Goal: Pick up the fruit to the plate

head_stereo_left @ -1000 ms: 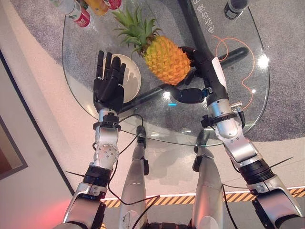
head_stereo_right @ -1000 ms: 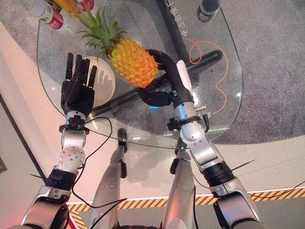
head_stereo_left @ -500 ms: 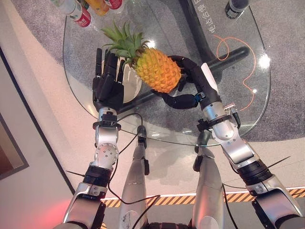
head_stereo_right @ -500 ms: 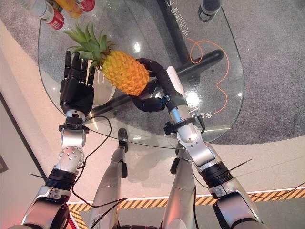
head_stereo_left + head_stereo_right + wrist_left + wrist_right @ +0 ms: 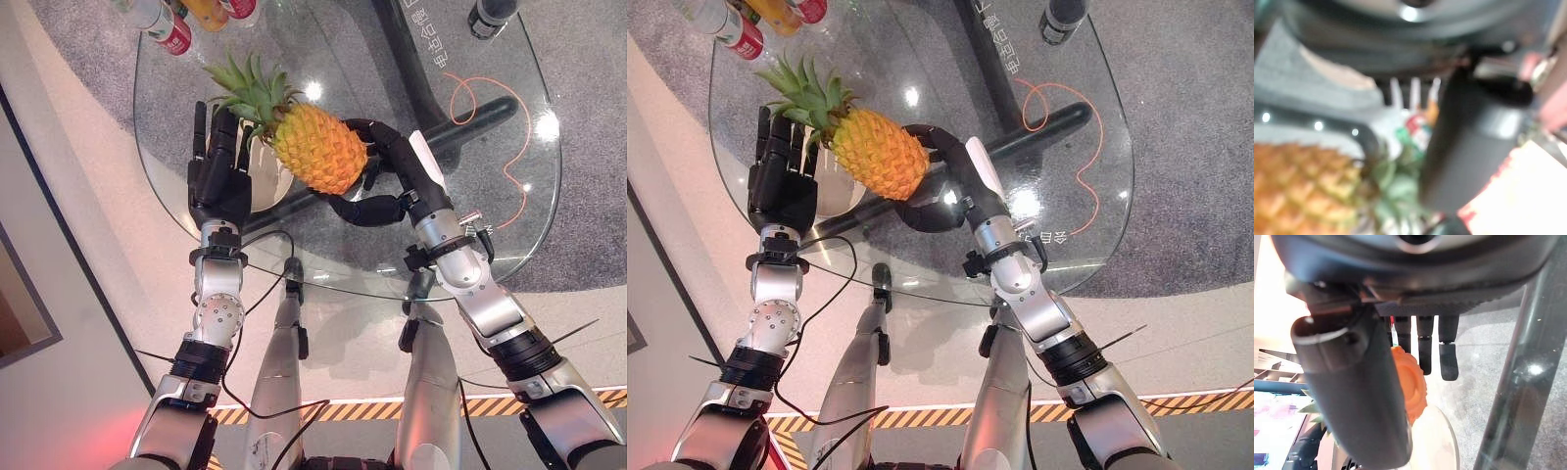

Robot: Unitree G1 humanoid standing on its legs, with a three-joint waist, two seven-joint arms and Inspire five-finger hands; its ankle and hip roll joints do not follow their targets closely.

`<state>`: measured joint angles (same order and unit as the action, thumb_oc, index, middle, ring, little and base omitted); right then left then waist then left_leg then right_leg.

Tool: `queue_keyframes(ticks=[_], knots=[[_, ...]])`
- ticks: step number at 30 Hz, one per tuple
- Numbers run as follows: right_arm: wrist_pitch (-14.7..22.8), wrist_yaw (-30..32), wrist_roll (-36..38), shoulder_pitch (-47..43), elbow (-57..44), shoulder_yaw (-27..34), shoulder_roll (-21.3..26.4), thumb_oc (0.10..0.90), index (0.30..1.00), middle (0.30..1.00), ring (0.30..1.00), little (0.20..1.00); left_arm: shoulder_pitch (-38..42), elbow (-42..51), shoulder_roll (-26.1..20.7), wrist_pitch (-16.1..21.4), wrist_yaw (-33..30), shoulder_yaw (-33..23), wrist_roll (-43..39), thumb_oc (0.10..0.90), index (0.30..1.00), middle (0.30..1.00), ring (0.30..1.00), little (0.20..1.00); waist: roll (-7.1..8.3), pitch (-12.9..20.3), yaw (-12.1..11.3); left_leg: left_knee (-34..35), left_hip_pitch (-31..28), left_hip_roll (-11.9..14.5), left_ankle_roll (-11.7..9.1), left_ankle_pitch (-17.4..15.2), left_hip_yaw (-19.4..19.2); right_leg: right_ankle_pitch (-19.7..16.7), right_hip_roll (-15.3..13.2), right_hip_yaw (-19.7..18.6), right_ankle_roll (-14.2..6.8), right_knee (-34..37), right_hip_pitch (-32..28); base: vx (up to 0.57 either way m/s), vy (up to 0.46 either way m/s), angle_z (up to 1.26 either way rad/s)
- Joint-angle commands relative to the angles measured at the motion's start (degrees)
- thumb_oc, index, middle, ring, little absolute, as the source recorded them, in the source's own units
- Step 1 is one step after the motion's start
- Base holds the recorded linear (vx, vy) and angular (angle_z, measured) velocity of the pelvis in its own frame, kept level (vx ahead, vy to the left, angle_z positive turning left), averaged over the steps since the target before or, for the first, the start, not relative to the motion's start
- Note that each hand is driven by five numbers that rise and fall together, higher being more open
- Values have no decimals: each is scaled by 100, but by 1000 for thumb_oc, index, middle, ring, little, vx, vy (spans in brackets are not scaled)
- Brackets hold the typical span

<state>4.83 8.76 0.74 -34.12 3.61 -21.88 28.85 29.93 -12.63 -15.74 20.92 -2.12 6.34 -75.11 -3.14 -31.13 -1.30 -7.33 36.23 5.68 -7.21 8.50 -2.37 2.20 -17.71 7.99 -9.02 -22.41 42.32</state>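
1. Centrally, in the upper middle of the left eye view, the yellow-orange pineapple with a green leafy crown point(image 5: 309, 145) is held above the round-cornered clear glass table point(image 5: 509, 225), its crown pointing to the upper left.
2. The right hand point(image 5: 384, 186) comes in from the lower right, with its fingers and thumb curled round the fruit's lower right end.
3. The pineapple's body covers part of the white round plate point(image 5: 266, 184), which sits left of centre on the glass; whether the fruit touches it cannot be told.
4. The left hand point(image 5: 217, 171) stands just left of the plate, fingers straight and pointing up the frame, close beside the leafy crown and holding nothing.
5. Several bottles with red and orange labels point(image 5: 176, 20) stand at the upper left edge of the table.
6. A thin orange cable point(image 5: 490, 127) loops at the upper right, seen through the glass.
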Motion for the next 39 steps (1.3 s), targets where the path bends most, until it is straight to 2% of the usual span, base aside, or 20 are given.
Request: queue_keyframes(ticks=[1, 8, 23, 39], knots=[[580, -142, 142, -630, -1303, -154, -236, 100, 300, 300, 300, 200, 555, 785, -233, 408, 289, 33, 482, 800, 900, 900, 900, 900, -79, 134, 34, -256, 26, -14, 133, -172, -6, -570, 213, 84, 133, 656, -459, 0, 0, 0], [576, -173, 190, -593, -1293, -176, -246, 100, 300, 300, 300, 200, 557, 928, -180, 234, 863, 78, 231, 800, 900, 900, 900, 900, -84, 134, 52, -264, 28, -16, 136, -178, -10, -576, 217, 56, 139, 644, -436, 0, 0, 0], [785, 221, 255, -474, -1242, 135, -245, 100, 300, 300, 300, 200, 558, 976, -214, 73, 1052, 91, 167, 800, 900, 900, 900, 900, -73, 134, 111, -260, -1, -9, 157, -198, -33, -614, 224, 8, 117, 665, -430, 0, 0, 0], [839, 559, 287, -377, -1167, 391, -268, 100, 300, 300, 300, 200, 560, 1074, -225, -141, 1335, 76, 75, 800, 900, 900, 900, 900, -68, 134, 142, -260, -23, -4, 172, -227, -49, -637, 209, -12, 102, 705, -451, 0, 0, 0]])
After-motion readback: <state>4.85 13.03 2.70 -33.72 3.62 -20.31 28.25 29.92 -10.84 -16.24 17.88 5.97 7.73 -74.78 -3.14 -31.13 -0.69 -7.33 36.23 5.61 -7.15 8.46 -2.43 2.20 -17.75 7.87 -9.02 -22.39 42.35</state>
